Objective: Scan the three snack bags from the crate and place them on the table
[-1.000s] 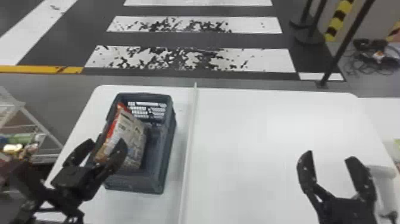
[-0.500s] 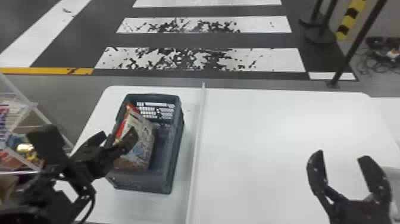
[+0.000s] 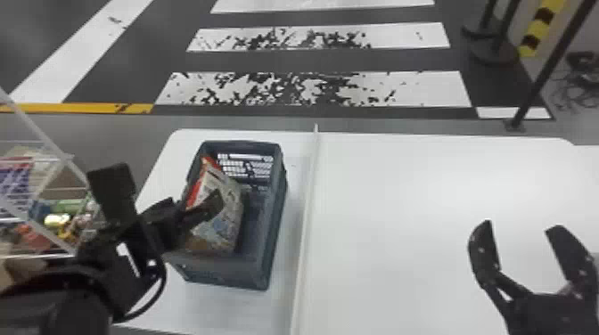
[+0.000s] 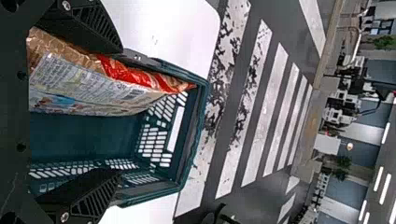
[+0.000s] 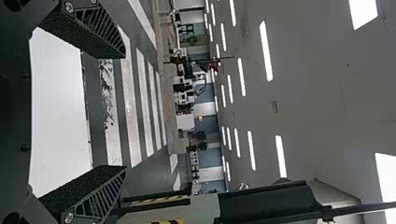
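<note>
You have the white table [image 3: 423, 200] split by a raised strip [image 3: 306, 209], with the crate [image 3: 223, 274] on the left part; inside, a snack bag [image 3: 230, 225] leans towards the crate's left wall, red edge uppermost, its long axis running near to far along that wall; your left gripper [image 4: 119, 112] is much the nearer, over the crate's near left part, fingers wide apart and empty, the bag ahead and below, closer to its left finger than its right; your right gripper [image 3: 520, 226] is also wide and empty, well apart over the table's right part; the coming grasp probably turns on centring the left fingers across the bag's thickness; the left arm covers some of the bag's near end in the head view, and you cannot tell whether the crinkled brown part behind the printed face is another bag.
</note>
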